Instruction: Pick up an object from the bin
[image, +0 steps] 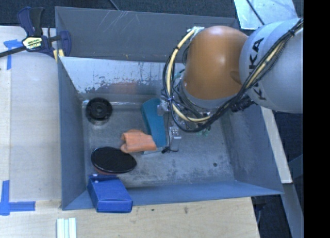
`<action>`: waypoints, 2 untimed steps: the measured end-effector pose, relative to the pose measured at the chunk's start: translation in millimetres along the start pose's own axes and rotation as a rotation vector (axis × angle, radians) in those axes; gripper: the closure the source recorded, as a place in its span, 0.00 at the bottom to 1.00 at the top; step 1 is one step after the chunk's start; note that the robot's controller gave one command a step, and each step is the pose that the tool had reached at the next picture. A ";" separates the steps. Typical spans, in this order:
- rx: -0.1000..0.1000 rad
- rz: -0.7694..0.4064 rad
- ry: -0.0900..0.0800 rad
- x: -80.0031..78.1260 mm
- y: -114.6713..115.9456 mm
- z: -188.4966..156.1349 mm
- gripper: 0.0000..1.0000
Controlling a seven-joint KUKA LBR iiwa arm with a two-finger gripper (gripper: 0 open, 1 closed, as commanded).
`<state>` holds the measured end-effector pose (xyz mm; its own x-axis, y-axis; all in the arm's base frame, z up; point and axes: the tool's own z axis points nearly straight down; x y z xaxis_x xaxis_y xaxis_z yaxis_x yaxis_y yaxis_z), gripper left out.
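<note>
Five loose things lie in the grey metal bin [242, 144], all in its left half. Nearest the claw [172, 138] is a teal slab [153, 121], tilted on edge and running from the back wall towards the middle of the floor. The claw sits low, just beside the slab's right edge; contact cannot be judged, and I cannot tell whether the claw is open or closed, or whether it has hold of anything. A soft-looking orange lump [138, 141] lies against the slab's near-left end, touching it. A flat black oval disc [113, 160] lies just left of and below the lump. A round black cap [98, 109] sits apart in the back-left corner. A blue box [110, 194] is wedged in the near-left corner. The arm [281, 72] enters from the right, its orange cover [215, 62] and looped cables [171, 72] hiding the floor behind the claw. Black "KUKA" lettering runs sideways along the arm's grey casing, partly crossed by cables.
</note>
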<state>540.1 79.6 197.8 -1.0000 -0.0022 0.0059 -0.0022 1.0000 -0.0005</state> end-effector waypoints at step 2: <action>-0.002 -0.001 -0.013 -20.5 19.0 69.7 0.00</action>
<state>560.1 98.7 128.1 -1.0000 -0.0033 -0.0075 -0.0033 1.0000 0.0017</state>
